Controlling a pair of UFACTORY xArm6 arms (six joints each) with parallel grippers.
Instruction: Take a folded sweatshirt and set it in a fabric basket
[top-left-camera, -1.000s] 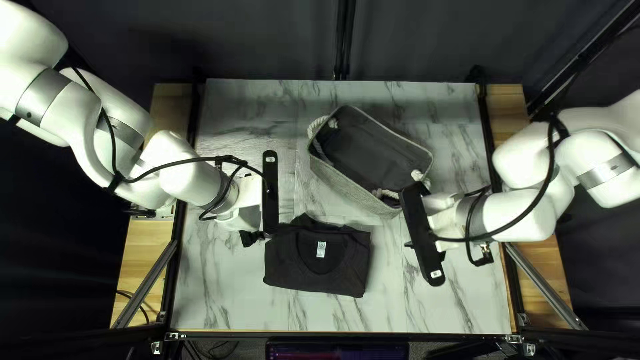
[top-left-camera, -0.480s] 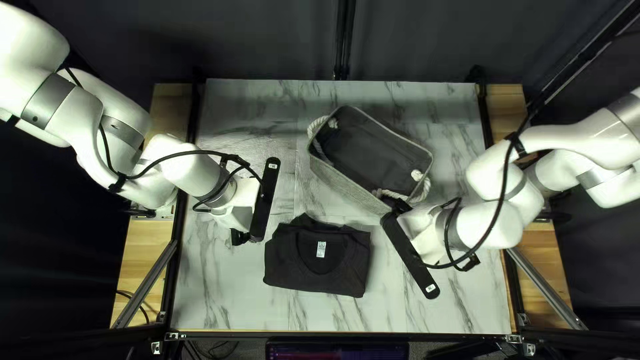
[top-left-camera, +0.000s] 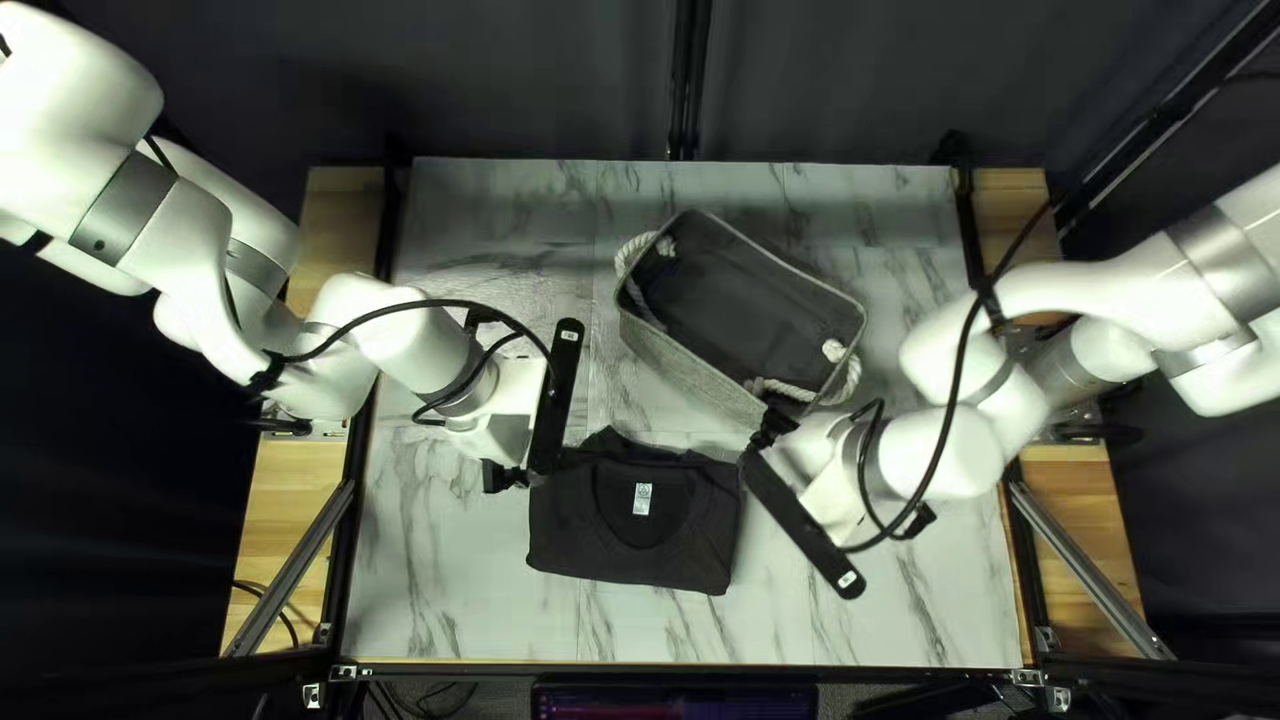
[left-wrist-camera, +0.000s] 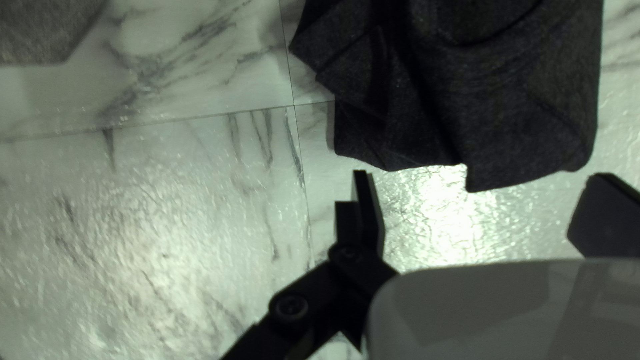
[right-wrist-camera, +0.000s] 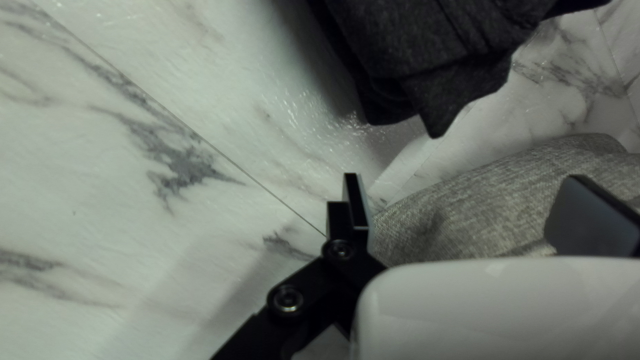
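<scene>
Left fingers (left-wrist-camera: pixel 371 217) and right fingers (right-wrist-camera: pixel 357 203) were apart, folded black cloth sweatshirt (left-wrist-camera: pixel 507 100) ahead, best gripped low through all layers.

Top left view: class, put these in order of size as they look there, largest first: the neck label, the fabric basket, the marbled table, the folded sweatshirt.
1. Marbled table
2. Fabric basket
3. Folded sweatshirt, somewhat smaller than the basket
4. Neck label, by far the smallest

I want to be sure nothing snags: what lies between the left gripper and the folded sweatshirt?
Only a bare stretch of marbled tabletop lies between the left gripper, its jaws open, and the sweatshirt, as the left wrist view shows.
</scene>
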